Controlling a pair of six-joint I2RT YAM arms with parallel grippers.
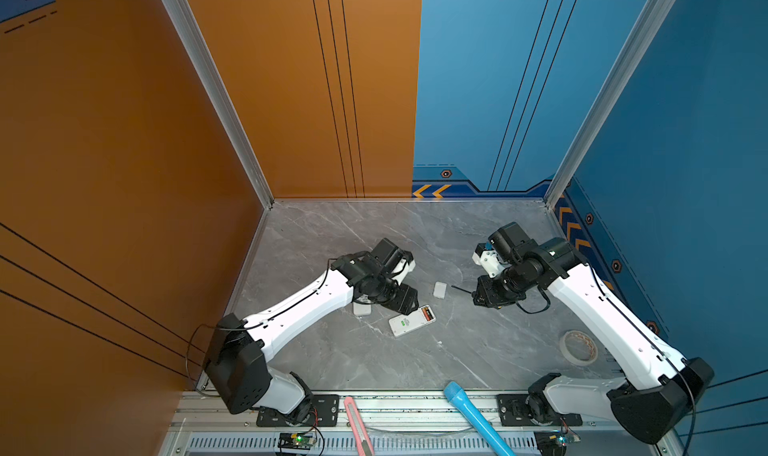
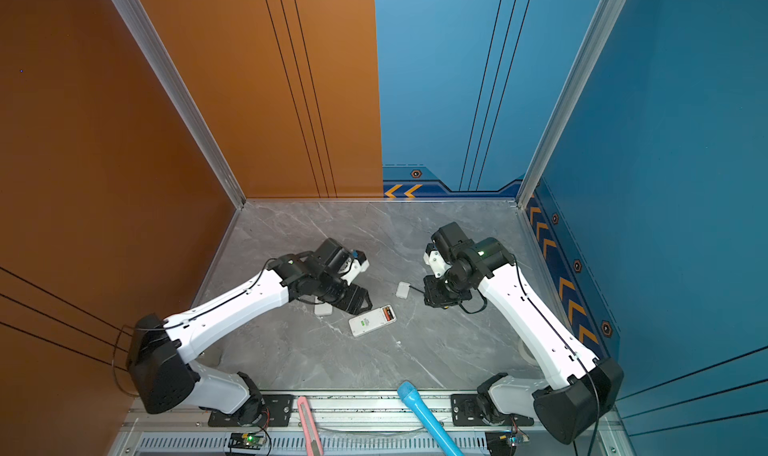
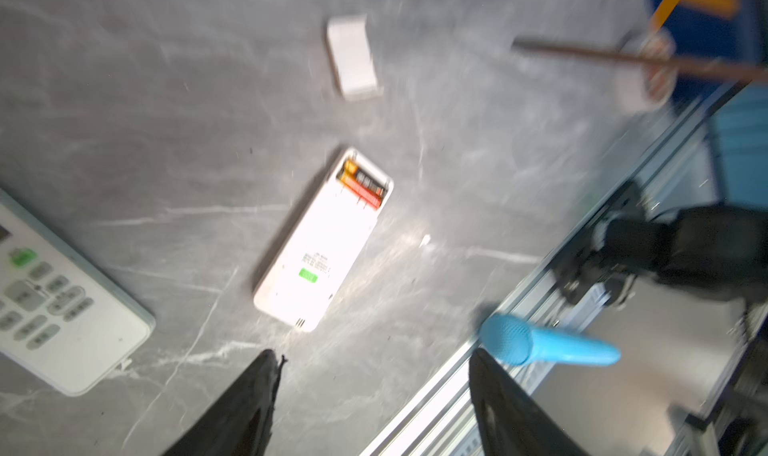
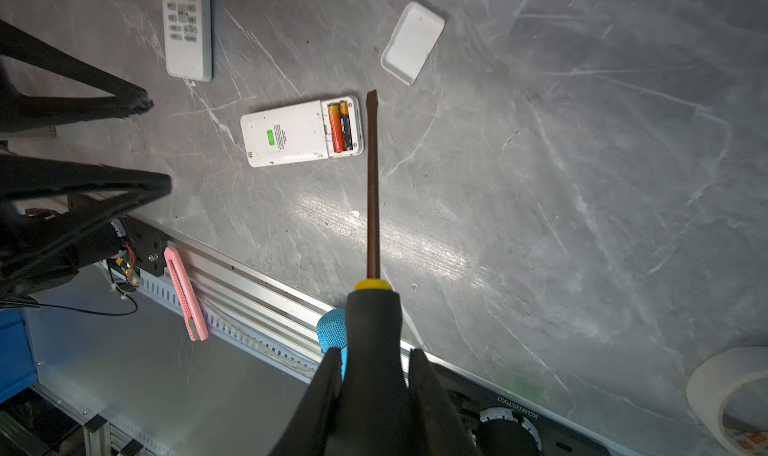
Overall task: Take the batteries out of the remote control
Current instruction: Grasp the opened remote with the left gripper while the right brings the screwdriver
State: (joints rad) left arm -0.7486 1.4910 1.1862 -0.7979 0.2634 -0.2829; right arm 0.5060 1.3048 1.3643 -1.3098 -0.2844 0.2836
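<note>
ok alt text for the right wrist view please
The right gripper clamps a black-and-yellow screwdriver, its blade tip near the open battery bay of a face-down white remote holding two batteries. The loose cover lies apart on the grey table.

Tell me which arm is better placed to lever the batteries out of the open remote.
Right. The right gripper is shut on the screwdriver, its tip near the batteries in the open compartment of the remote. The left gripper is open and holds nothing.
</note>
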